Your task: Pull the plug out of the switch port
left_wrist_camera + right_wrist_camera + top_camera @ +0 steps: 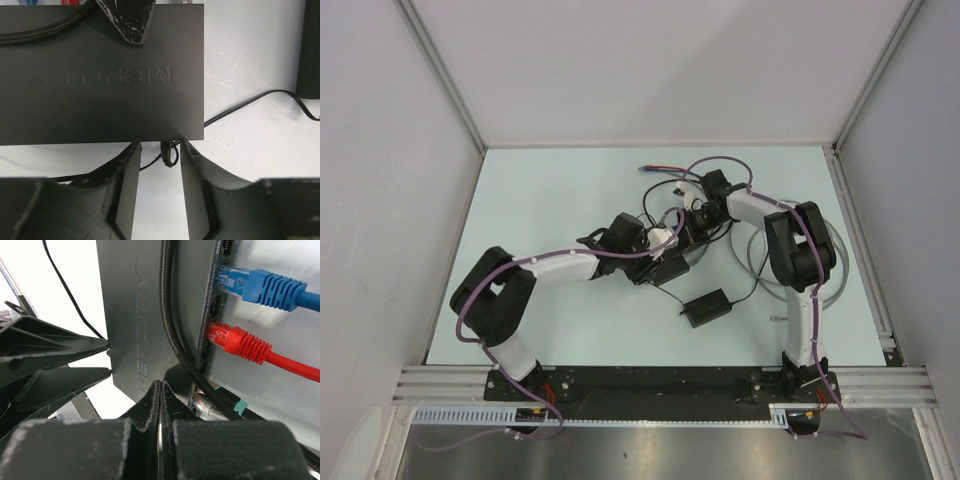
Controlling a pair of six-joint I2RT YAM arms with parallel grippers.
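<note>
The switch (100, 75) is a flat matte-black box with raised lettering on its lid. A small black plug (168, 153) sticks out of the port on its near edge, and a thin black cord loops away from it. My left gripper (160, 147) is open, one finger on each side of the plug, with gaps showing on both sides. My right gripper (159, 386) is shut with nothing in it, its tips resting on the switch lid (130, 315). In the top view both grippers meet over the switch (668, 268) at mid-table.
On the switch's far edge sit a blue plug (260, 287), a red plug (240, 345) and a clear plug (202, 405). A braided black cable (172, 330) crosses the lid. A black adapter brick (707, 307) lies near the front, and a grey cable coil (760, 250) lies to the right.
</note>
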